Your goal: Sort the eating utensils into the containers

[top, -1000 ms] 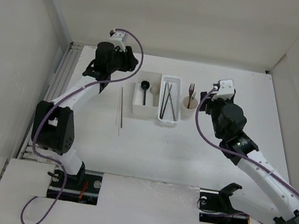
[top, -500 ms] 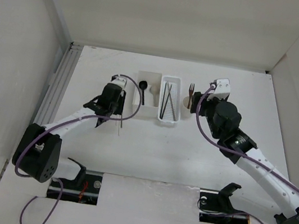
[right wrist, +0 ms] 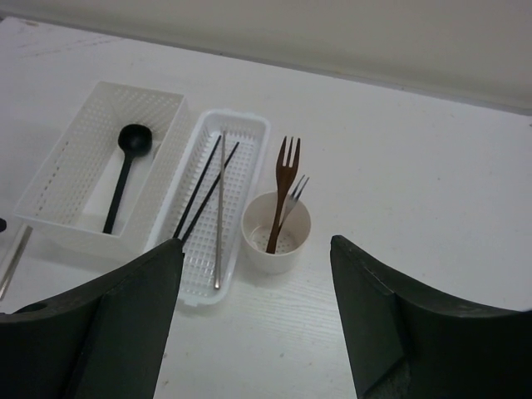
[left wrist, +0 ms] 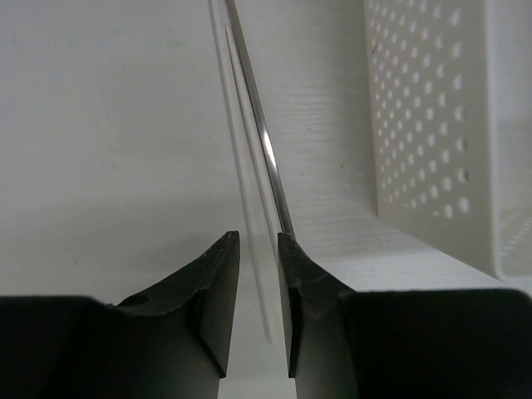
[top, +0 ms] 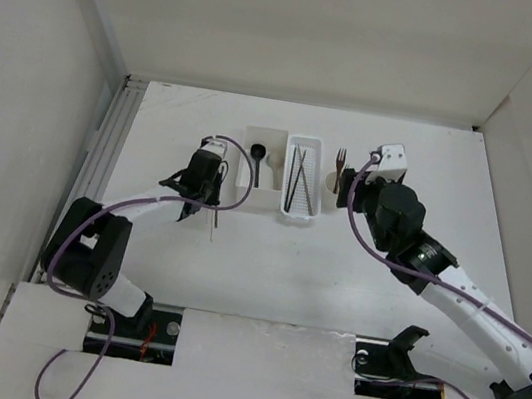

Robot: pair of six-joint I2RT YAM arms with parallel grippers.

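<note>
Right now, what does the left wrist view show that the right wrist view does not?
Only the left wrist view: the left gripper, jaws narrowly apart over a shiny chopstick and a paler chopstick on the table. Only the right wrist view: the open right gripper, the black spoon, the narrow tray holding dark chopsticks, the round cup with a brown fork. Both: the white perforated box, just a side wall from the left wrist; a sliver at the right wrist view's left edge may be those loose chopsticks.
</note>
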